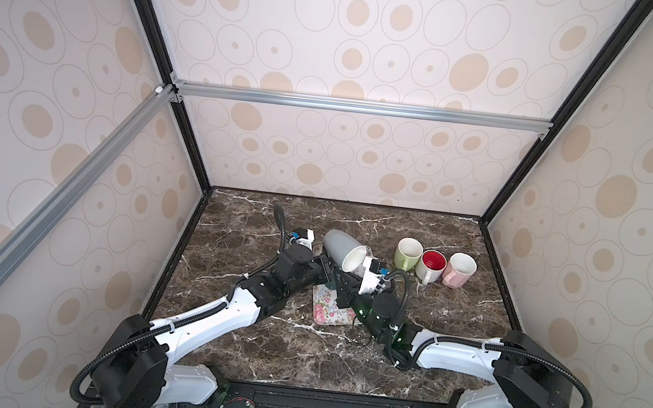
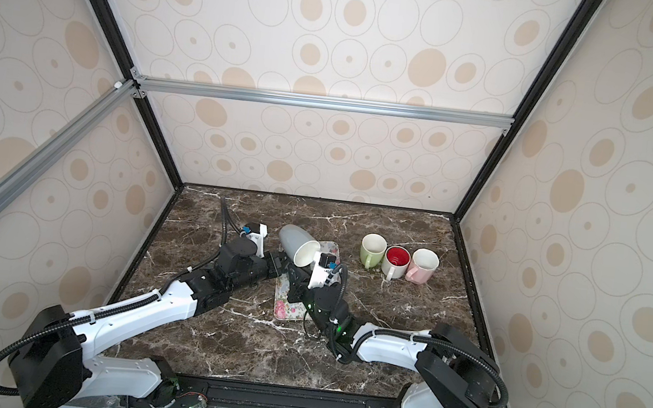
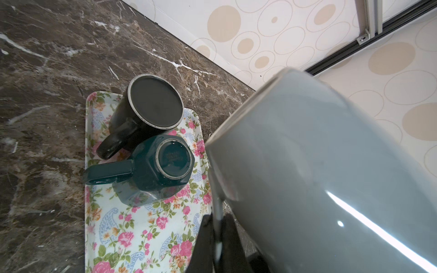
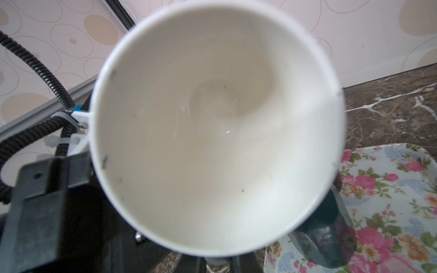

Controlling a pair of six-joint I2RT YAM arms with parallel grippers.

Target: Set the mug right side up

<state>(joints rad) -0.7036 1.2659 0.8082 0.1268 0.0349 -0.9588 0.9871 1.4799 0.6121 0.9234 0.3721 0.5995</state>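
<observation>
A grey mug [image 1: 342, 248] [image 2: 298, 244] with a white inside hangs tilted above the floral tray [image 1: 325, 309], its mouth facing sideways toward the front right. My left gripper [image 3: 218, 227] is shut on the mug's thin handle, and the grey wall [image 3: 319, 177] fills the right half of that view. My right gripper [image 4: 218, 264] sits just under the rim, its fingers pressed against a grey stub of the handle. The right wrist view looks straight into the mug's white inside [image 4: 212, 123]. In both top views the two grippers meet under the mug [image 1: 335, 275] [image 2: 291, 270].
A black mug [image 3: 151, 106] and a dark green mug [image 3: 160, 170] stand upside down on the tray [image 3: 142, 236]. At the right back stand three upright mugs: green [image 1: 408, 253], white with a red inside [image 1: 431, 265], pink [image 1: 460, 269]. Walls close in the marble table.
</observation>
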